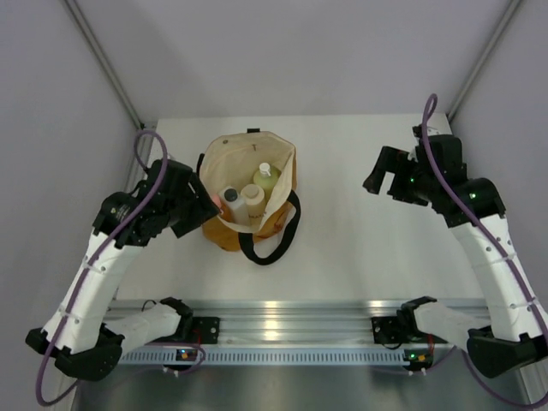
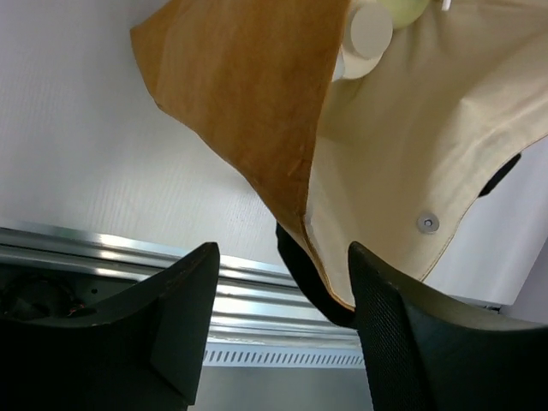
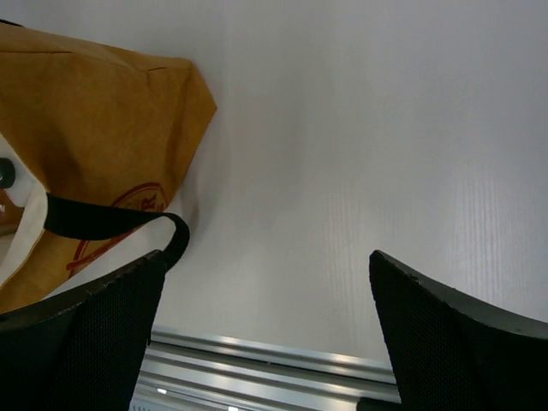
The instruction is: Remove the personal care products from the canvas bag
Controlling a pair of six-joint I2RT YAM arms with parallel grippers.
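I log: left gripper (image 2: 282, 253), jaws apart astride the rim of the canvas bag (image 2: 248, 94); right gripper (image 3: 267, 257) wide open, idle; risk: tugging fabric topples it, spilling bottles (image 1: 253, 199).

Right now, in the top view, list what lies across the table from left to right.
left hand → canvas bag, with bottles standing inside → right hand
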